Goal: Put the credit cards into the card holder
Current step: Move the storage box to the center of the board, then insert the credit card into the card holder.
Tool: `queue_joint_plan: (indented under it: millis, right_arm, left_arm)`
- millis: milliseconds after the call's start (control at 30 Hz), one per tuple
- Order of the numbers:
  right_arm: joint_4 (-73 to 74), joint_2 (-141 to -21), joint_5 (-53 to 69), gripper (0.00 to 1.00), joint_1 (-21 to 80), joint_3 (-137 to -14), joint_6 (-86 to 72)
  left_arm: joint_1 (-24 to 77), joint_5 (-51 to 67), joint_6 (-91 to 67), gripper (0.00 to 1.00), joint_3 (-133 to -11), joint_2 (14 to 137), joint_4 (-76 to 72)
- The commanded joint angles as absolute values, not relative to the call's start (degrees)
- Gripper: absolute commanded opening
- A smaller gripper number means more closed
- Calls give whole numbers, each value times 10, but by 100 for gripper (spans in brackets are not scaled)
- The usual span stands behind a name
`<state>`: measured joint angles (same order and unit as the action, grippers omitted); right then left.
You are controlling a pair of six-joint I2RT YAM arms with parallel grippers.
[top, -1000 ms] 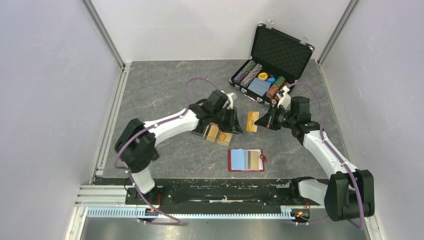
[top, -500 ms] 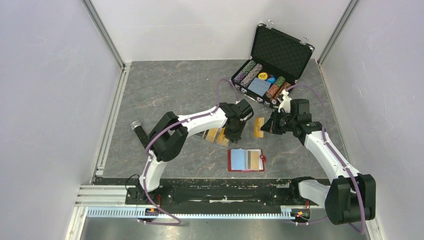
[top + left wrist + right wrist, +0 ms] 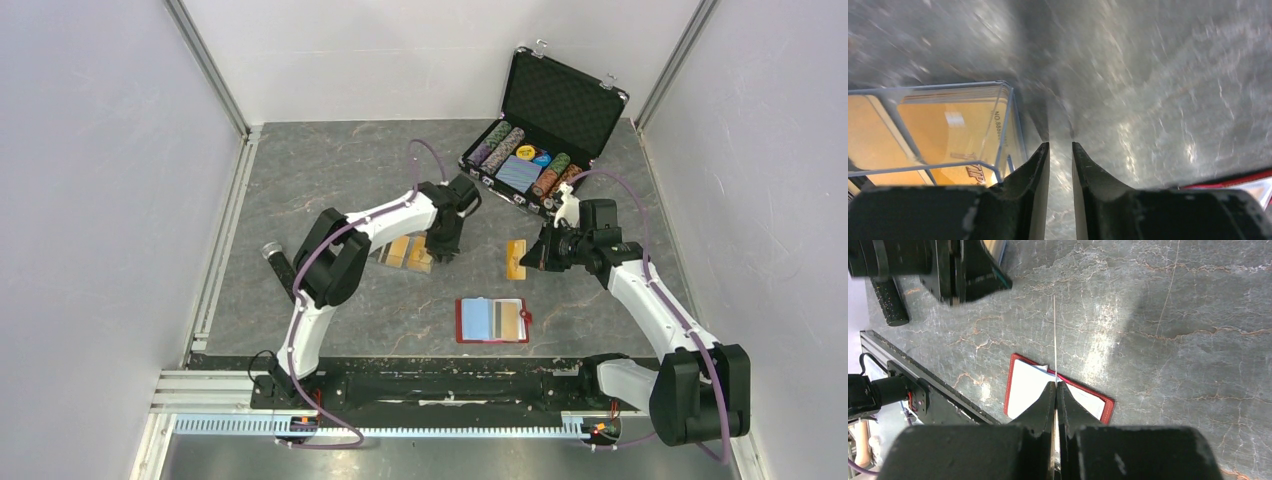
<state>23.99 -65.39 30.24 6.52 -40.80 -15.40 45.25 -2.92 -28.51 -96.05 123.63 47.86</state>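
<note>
The card holder [image 3: 492,320] lies open on the table, red with a pale lining and a card in its right pockets. My right gripper [image 3: 535,258] is shut on an orange-gold credit card [image 3: 516,260], held on edge above the table behind the holder. In the right wrist view the card [image 3: 1054,335] shows edge-on between the jaws [image 3: 1056,387], with the holder [image 3: 1025,385] below. More orange cards [image 3: 408,252] sit in a clear tray [image 3: 998,107]. My left gripper [image 3: 440,248] hangs at the tray's right end, its jaws [image 3: 1060,150] slightly apart and empty.
An open black chip case [image 3: 560,100] with poker chips and a blue deck stands at the back right, just behind the right gripper. White walls enclose the table on three sides. The rail with the arm bases runs along the near edge.
The left gripper has swung back left to the tray's right end. The right gripper has kept its grip on the card and shifted it slightly toward the near side.
</note>
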Motion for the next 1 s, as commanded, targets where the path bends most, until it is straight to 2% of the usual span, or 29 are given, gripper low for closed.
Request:
queue_joint_plan:
  millis: [0,233,400,700,967]
  right_arm:
    - [239,-652,325,0,64,-426,-140]
    - [237,-649,341,0,64,-422,-144]
    - [222,-646,370,0,67,-398,-161]
    - [167,-614,392,0,119,-324,-237]
    - [110,-564,375,0,150,-222,-299]
  left_arm:
    - [427,-22,-245,31,-1014,1268,478]
    - [431,52,-240,36,-1036,1242,462]
    - [431,94,-268,40,-938,1147,407]
    - [475,144,-319,35,-717,1003,327]
    - [529,174,-371,30,-611,1000,236]
